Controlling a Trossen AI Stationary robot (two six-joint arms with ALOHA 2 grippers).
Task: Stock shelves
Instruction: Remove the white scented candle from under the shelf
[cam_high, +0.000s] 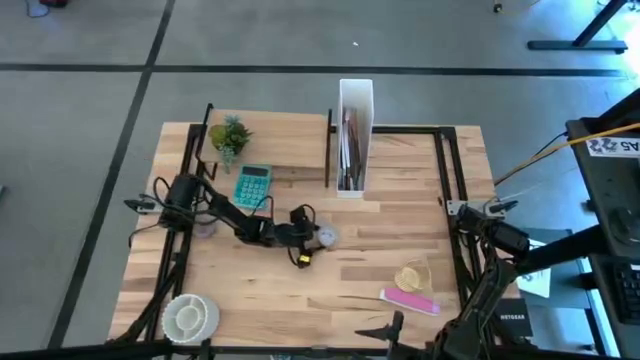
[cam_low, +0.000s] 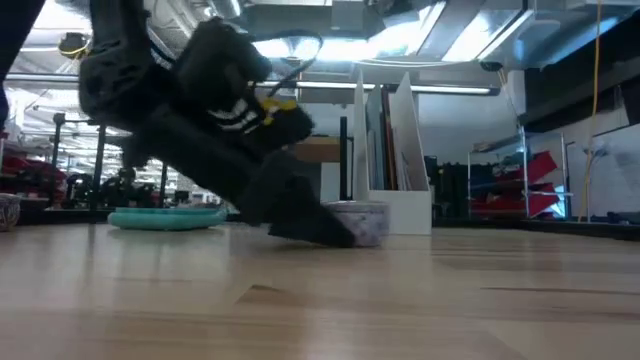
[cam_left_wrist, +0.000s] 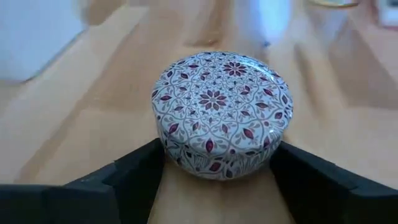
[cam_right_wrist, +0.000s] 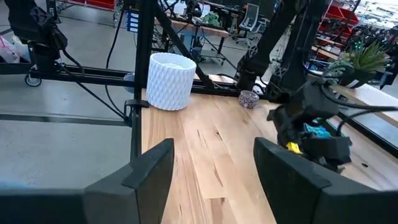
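A round tin (cam_left_wrist: 221, 106) with a purple-and-white flower pattern stands on its base on the wooden table (cam_high: 380, 250), near the middle. My left gripper (cam_high: 316, 238) reaches in low from the table's left and is shut on the tin (cam_low: 362, 222). The shelves (cam_high: 285, 140) stand at the far left with a small green plant (cam_high: 230, 135) on top. My right gripper (cam_high: 388, 327) waits open near the front edge, nothing between its fingers (cam_right_wrist: 149, 174). My left gripper pinches the tin's round side wall (cam_left_wrist: 169, 148) between its two fingers (cam_left_wrist: 134, 171), one on each opposite side, low on the wall. The fingers come in at a downward slant from the table's left. The tin stands upright with its base on the table.
A teal calculator (cam_high: 252, 186) lies in front of the shelves. A tall white file box (cam_high: 354, 135) stands right of them. A white ribbed pot (cam_high: 190, 315) sits at the front left. A pink flat thing (cam_high: 410, 300) and a clear yellowish item (cam_high: 412, 275) lie front right.
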